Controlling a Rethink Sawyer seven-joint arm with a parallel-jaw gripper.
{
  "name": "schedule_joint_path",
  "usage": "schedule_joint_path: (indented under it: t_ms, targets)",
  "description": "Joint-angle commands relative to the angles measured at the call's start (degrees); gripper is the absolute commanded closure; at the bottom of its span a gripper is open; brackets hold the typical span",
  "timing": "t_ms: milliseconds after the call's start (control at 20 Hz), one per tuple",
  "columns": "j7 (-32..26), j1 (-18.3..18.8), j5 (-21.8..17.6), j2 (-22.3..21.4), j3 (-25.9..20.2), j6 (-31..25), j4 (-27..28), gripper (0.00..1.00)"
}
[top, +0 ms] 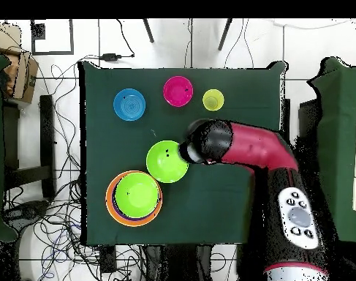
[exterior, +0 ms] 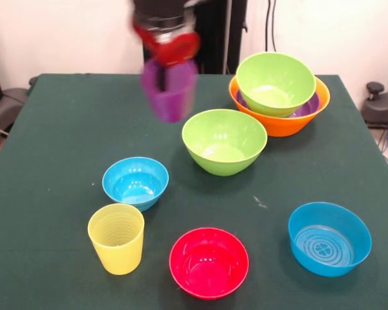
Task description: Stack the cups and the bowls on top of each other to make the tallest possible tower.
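Observation:
My gripper [exterior: 166, 76] hangs over the far left-middle of the table, shut on the translucent purple cup [exterior: 170, 93], which it holds clear of the cloth. The tower stands at the far right: an orange bowl [exterior: 281, 124] holds a shallow purple bowl [exterior: 310, 106] with a lime green bowl [exterior: 275, 82] on top. It also shows in the overhead view [top: 137, 196]. A second green bowl [exterior: 224, 141] sits in front of it. A small blue bowl [exterior: 135, 182], the ribbed yellow cup [exterior: 116, 237], a pink-red bowl [exterior: 209, 261] and a larger blue bowl [exterior: 329, 238] stand nearer the camera.
In the overhead view the red arm [top: 243, 146] reaches over the table's right half and hides the purple cup and the small blue bowl. The green bowl [top: 167, 161] lies just left of the arm's head. Cables and chairs surround the table.

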State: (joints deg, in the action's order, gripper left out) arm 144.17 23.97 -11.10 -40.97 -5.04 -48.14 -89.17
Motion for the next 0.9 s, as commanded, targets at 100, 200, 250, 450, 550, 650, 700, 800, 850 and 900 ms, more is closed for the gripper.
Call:
schedule_joint_path:
  t_ms: [100, 200, 250, 450, 550, 650, 700, 800, 850, 900]
  targets:
    - [-28.9, 8.2, -9.5, 8.1, -8.5, -7.0, 11.3, 1.00]
    - [-30.2, 9.6, -10.8, 7.9, -8.8, -5.5, 10.8, 1.00]
    - [-30.0, 10.0, -11.0, 7.3, -8.7, -4.0, 9.1, 1.00]
    - [-29.3, 11.6, -11.3, 2.9, -8.3, 1.3, -0.2, 1.00]
    - [-29.8, 12.6, -11.6, 0.1, -8.1, 3.8, -5.5, 1.00]
    - [-30.7, 13.6, -12.4, -2.4, -8.0, 6.6, -10.5, 1.00]
    - [-31.3, 14.4, -12.8, -3.3, -8.3, 8.1, -12.8, 1.00]
    - [-32.1, 15.7, -13.9, -5.4, -8.6, 10.6, -17.3, 1.00]
    - [-32.2, 16.2, -14.5, -6.6, -8.7, 11.8, -19.5, 1.00]
    - [-32.1, 16.7, -15.2, -7.2, -8.9, 13.4, -21.4, 1.00]
